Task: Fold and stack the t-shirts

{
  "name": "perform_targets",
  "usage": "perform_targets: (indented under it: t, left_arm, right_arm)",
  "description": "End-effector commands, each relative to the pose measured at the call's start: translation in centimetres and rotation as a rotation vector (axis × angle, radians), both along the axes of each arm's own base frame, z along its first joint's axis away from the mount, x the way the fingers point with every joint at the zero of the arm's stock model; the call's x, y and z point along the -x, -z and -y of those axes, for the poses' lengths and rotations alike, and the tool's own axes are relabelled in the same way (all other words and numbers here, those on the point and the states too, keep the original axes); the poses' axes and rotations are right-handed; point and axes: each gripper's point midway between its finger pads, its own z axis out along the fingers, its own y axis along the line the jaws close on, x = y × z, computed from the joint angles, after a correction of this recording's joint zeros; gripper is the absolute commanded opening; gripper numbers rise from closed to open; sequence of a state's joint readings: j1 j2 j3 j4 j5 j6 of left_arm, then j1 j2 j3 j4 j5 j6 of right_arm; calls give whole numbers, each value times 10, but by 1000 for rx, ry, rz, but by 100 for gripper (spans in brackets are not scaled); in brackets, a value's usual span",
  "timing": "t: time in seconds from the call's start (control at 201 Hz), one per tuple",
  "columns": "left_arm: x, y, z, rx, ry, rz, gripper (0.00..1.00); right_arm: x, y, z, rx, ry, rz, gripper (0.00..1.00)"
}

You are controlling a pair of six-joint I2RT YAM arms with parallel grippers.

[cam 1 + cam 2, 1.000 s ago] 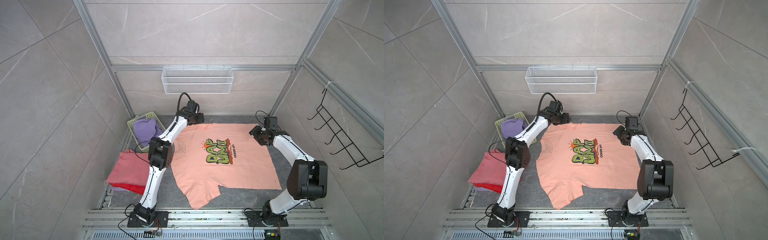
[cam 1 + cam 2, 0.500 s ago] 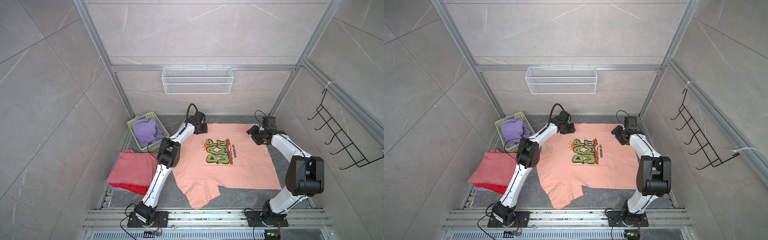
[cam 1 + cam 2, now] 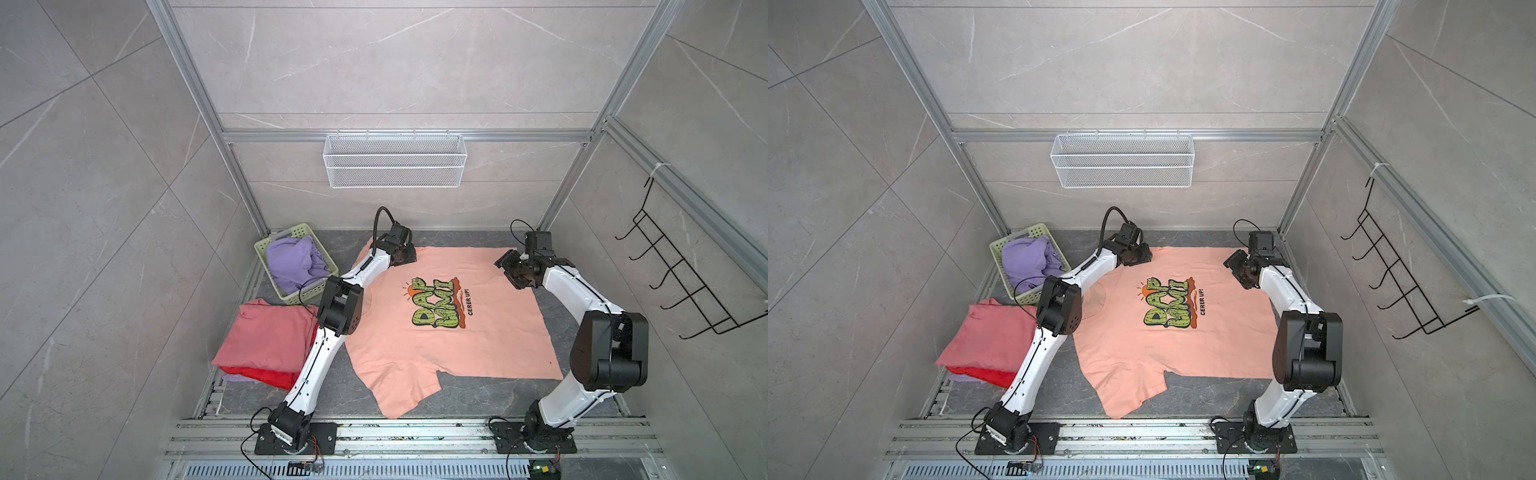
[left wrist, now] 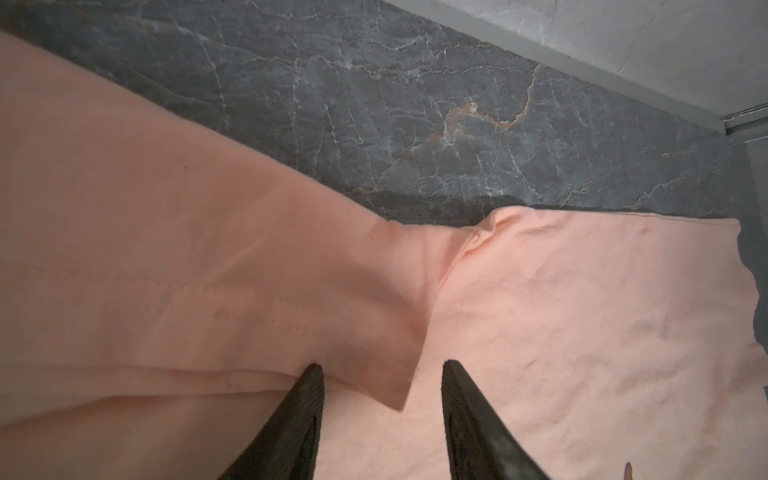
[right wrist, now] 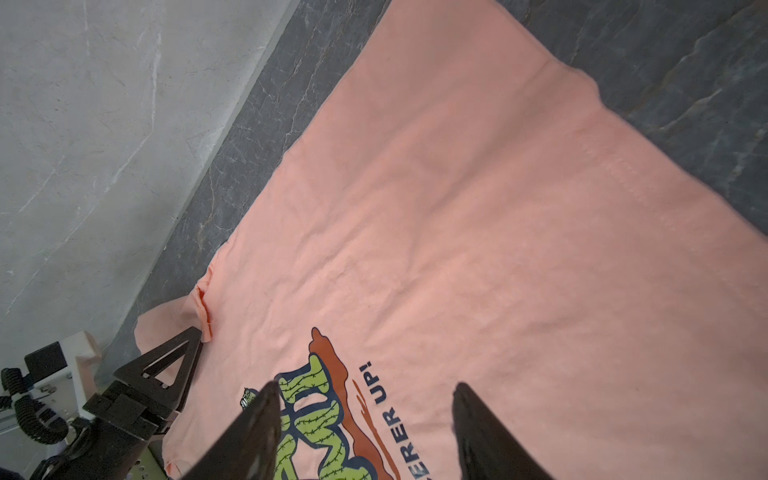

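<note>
A peach-pink t-shirt [image 3: 449, 345] [image 3: 1183, 349] with a green-orange print lies spread flat on the dark floor. My left gripper [image 3: 409, 257] [image 3: 1144, 257] rests low over its far left sleeve. In the left wrist view the left gripper [image 4: 381, 365] is open, and the corner of the folded-in sleeve [image 4: 374, 332] lies between the fingertips. My right gripper [image 3: 505, 270] [image 5: 366, 385] hovers open over the shirt's far right part, holding nothing. At the left a dusty rose t-shirt [image 3: 270, 336] lies folded on a red one [image 3: 266, 376]. A lavender t-shirt [image 3: 295, 259] is bunched in the basket.
The pale green basket [image 3: 286, 237] stands in the far left corner against the wall. A white wire basket [image 3: 395, 162] hangs on the back wall and a black hook rack [image 3: 681, 282] on the right wall. Aluminium rails [image 3: 415, 432] run along the front edge.
My left gripper has moved right and nearer, from the shirt's far left corner onto the sleeve, and its jaws have narrowed. The right gripper has barely shifted.
</note>
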State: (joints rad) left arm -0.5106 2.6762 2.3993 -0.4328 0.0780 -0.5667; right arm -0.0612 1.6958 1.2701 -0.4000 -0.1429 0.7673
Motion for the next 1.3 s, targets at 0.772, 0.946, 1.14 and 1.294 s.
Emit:
perform_targets:
  t: [0.772,0.946,1.14,1.294]
  left_arm:
    - [-28,-63,-135,-49,-273,77,42]
    - [-41,-51,-150,-57,-279,50,40]
    - [-48,-36,-156,-51,-309,26,40]
    - [-48,-26,-159,-56,-338,5,39]
  right_arm:
    - [-9,36,-4,-62,26,-55,65]
    - [-16,34,-5,-64,19,-49,65]
    - [-23,29,-4,-59,10,-43,65]
    - [-25,27,-3,-44,5,-46,65]
